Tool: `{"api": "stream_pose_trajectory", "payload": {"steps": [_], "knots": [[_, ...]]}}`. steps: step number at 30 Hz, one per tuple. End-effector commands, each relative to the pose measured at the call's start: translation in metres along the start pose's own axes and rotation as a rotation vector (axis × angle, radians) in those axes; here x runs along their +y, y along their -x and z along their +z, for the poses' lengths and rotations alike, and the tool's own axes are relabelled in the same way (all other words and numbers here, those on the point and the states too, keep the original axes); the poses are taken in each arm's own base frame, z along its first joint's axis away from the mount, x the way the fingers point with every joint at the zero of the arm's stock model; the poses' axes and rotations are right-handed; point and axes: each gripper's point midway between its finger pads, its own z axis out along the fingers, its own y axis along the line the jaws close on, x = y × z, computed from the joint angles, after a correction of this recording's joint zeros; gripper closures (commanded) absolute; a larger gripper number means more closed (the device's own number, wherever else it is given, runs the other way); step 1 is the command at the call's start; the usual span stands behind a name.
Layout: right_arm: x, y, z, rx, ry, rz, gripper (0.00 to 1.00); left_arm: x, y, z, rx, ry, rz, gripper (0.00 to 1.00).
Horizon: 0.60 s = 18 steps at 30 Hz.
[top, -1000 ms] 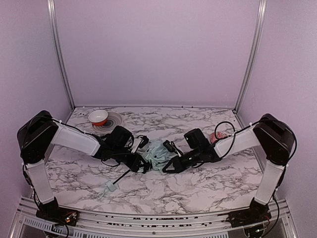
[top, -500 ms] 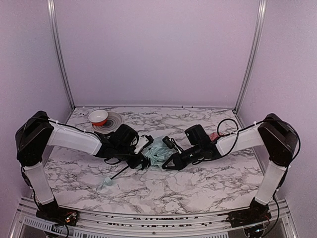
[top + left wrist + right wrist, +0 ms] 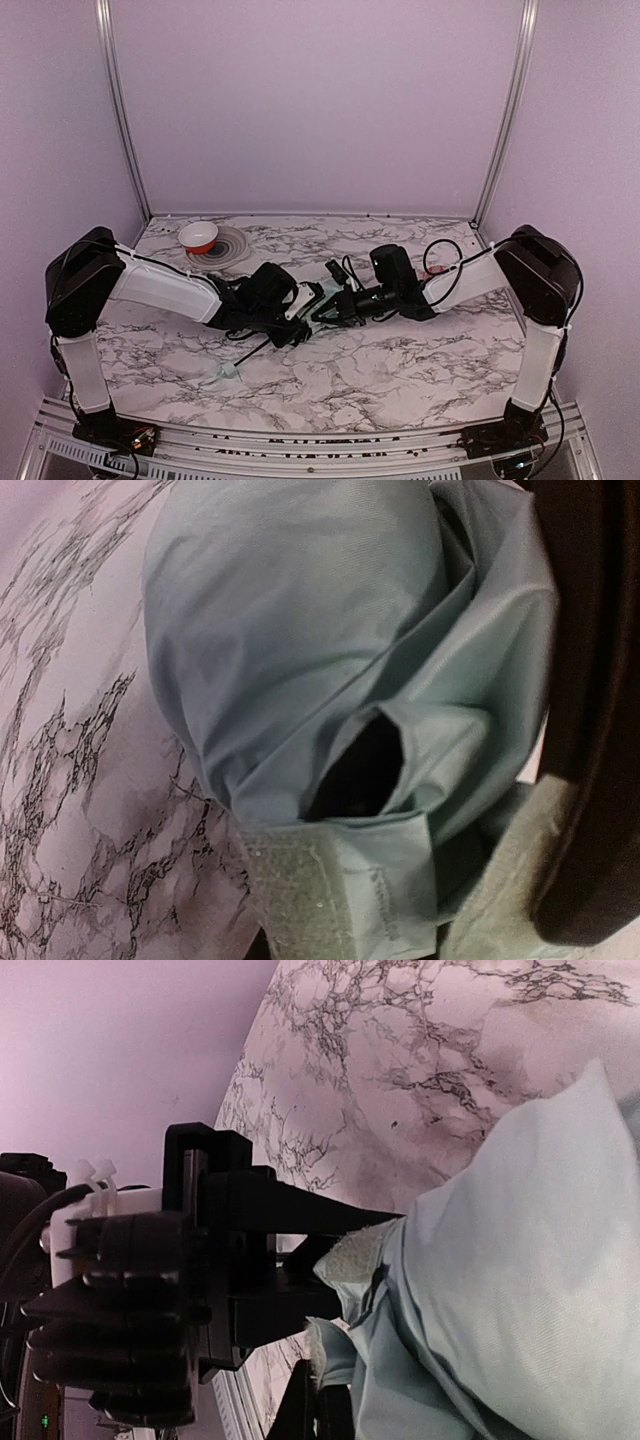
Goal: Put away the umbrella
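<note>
top view: i see both arms meeting at the centre of the marble surface (image 3: 400,370). the umbrella (image 3: 300,660) lies there as a crumpled mint bundle between the two claws. its thin black shaft (image 3: 255,348) runs off toward 7 o'clock and ends at the pale handle (image 3: 228,372), which rests on the surface.

left claw (image 3: 306,310): comes in from 9 o'clock, open only a narrow gap and closed on the canopy. left wrist view: fabric fills the frame, pressed against one dark finger (image 3: 590,680) at 3 o'clock. a pale strap (image 3: 300,890) with a velcro patch hangs at 6 o'clock.

right claw (image 3: 330,304): comes in from 3 o'clock, closed all the way, its tip against the canopy. i cannot tell whether a fold is pinched in it. right wrist view: the left claw's black fingers reach onto the fabric from 9 o'clock.

other things: a red and white bowl (image 3: 198,237) sits beside a round plate (image 3: 230,245) at 10 o'clock on the surface. a pink lump (image 3: 432,273), partly hidden by the right arm, is at 2 o'clock from the bundle.
</note>
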Motion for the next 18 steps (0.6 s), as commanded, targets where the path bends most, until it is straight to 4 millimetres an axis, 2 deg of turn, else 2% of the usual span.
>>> {"api": "stream_pose_trajectory", "payload": {"steps": [1,5,10,12,18], "knots": [[0.090,0.074,-0.015,-0.197,0.258,-0.207,1.00,-0.018,-0.064,0.014,0.212,-0.050,0.098,1.00],[0.081,0.088,-0.014,-0.270,0.231,-0.172,1.00,-0.034,-0.060,0.012,0.193,-0.120,0.130,1.00],[0.079,0.105,-0.008,-0.308,0.235,-0.112,1.00,-0.056,-0.064,0.016,0.208,-0.176,0.183,1.00],[0.067,0.107,-0.004,-0.309,0.192,-0.063,1.00,-0.060,-0.062,0.015,0.202,-0.184,0.191,1.00],[0.001,0.094,0.004,-0.282,-0.070,0.068,1.00,-0.061,-0.066,0.015,0.220,-0.185,0.207,1.00]]}}
